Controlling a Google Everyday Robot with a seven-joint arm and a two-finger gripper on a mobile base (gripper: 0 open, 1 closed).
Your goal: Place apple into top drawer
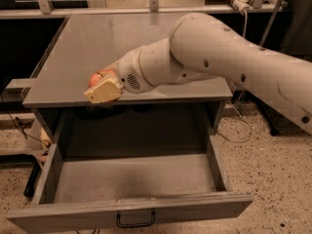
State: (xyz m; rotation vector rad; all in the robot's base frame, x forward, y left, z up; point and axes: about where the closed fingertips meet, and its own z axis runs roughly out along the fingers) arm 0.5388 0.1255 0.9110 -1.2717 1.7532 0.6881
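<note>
The red-orange apple (99,77) is held in my gripper (102,87), whose cream fingers (105,90) close around it. The gripper hangs over the front left edge of the grey tabletop (112,38), just above the back of the drawer. The top drawer (131,179) is pulled fully open below; its grey inside holds nothing, and a dark loop handle (135,222) sits on its front panel. My white arm (224,67) reaches in from the right and hides the white bowl.
Cables and a power strip (239,1) lie behind the table at the top right. A speckled floor (282,169) surrounds the cabinet. Dark objects and a cable lie on the floor at the left (29,179).
</note>
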